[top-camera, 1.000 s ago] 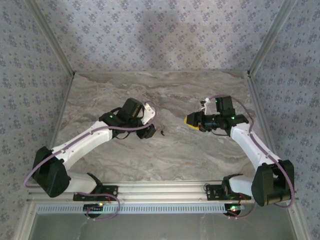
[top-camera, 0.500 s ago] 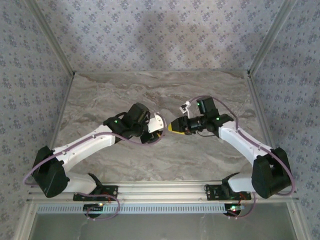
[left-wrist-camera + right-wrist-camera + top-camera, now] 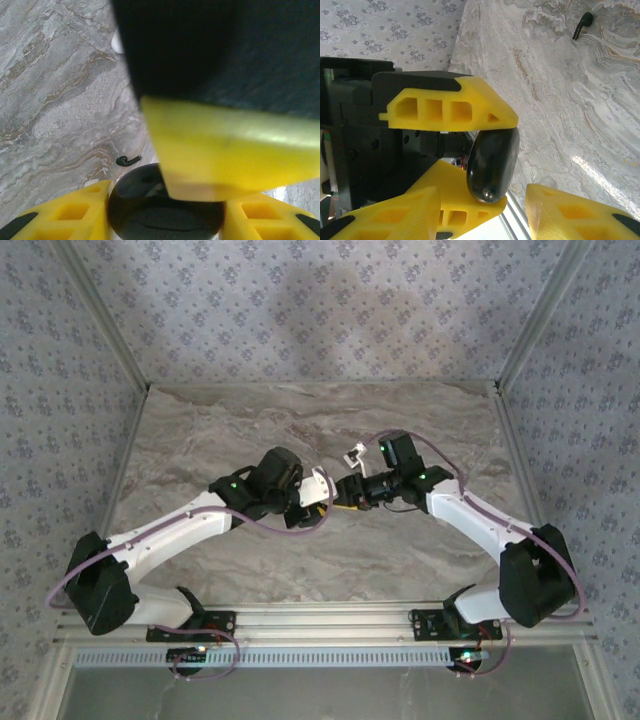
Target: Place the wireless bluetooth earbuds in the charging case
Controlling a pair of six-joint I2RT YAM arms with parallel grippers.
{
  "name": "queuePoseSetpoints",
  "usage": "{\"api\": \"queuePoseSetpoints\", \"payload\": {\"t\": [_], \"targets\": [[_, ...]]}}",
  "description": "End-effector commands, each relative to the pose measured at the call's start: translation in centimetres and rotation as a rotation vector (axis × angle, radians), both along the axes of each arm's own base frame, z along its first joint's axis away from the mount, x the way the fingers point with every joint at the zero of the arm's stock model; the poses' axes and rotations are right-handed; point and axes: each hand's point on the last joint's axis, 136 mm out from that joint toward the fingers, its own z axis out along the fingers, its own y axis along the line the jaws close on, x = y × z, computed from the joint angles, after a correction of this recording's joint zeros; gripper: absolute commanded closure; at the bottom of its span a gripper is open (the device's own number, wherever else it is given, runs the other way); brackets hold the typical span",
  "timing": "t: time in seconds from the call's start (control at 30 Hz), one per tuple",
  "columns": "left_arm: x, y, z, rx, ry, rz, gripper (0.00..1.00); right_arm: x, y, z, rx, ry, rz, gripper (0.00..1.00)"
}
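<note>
My left gripper (image 3: 167, 201) is shut on the black rounded charging case (image 3: 160, 210), which sits between its yellow fingers. The right wrist view shows that case (image 3: 492, 161) edge-on between the left gripper's fingers (image 3: 451, 107). My right gripper (image 3: 484, 194) is open, right in front of the case, with nothing between its jaws. One of its fingers (image 3: 225, 150) looms over the case in the left wrist view. A black earbud (image 3: 128, 160) lies on the marble beyond the case, and the right wrist view has it (image 3: 582, 24) at the top right. From above, the left gripper (image 3: 322, 498) and the right gripper (image 3: 347, 490) meet mid-table.
The marble tabletop (image 3: 240, 430) is walled by patterned panels at the back and sides. A small white shape (image 3: 116, 42) seen against the marble is part of the right gripper's camera bracket. The metal rail (image 3: 320, 615) runs along the near edge.
Both arms have swung inward until the grippers meet at the table's middle. The right jaws have opened slightly. The left gripper keeps its hold on the case.
</note>
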Motion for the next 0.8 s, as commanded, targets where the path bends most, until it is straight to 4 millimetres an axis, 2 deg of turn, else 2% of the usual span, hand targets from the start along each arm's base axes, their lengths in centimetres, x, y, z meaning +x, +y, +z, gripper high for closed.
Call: {"api": "queuePoseSetpoints", "payload": {"t": [0.0,0.3,0.67,0.77], "targets": [[0.1,-0.9,1.1,-0.039,-0.018,-0.015,0.63,0.3,0.8,1.0,0.018,-0.02,0.017,0.5],[-0.1,-1.5,2.1,-0.078,-0.01,-0.014,0.63,0.3,1.4,0.5,0.001,-0.017,0.032,0.51],[0.0,-1.9,3.2,-0.105,-0.003,-0.007,0.63,0.4,1.4,0.2,-0.021,-0.027,0.031,0.72],[0.0,-1.7,3.3,-0.101,-0.004,-0.001,0.58,0.4,1.3,0.4,-0.023,-0.043,0.03,0.77]]}}
